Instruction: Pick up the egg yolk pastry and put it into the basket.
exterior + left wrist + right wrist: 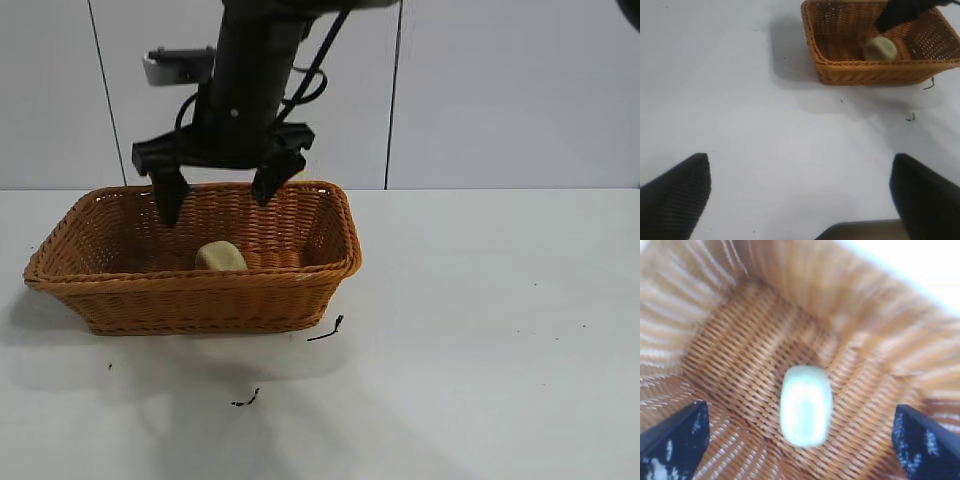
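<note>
The egg yolk pastry [221,256] lies on the floor of the wicker basket [190,278], free of any gripper. My right gripper [218,200] hangs open just above the basket, its two black fingers spread to either side over the pastry. In the right wrist view the pastry [806,405] rests on the weave [790,280] between the wide-open fingers of that gripper [799,440]. My left gripper [800,200] is open and empty over bare table, far from the basket [865,70]. That view also shows the pastry [880,49] under the right gripper [900,12].
The basket stands at the left of the white table [480,330]. Two small black scraps [327,330] [247,400] lie on the table in front of it. A pale panelled wall rises behind.
</note>
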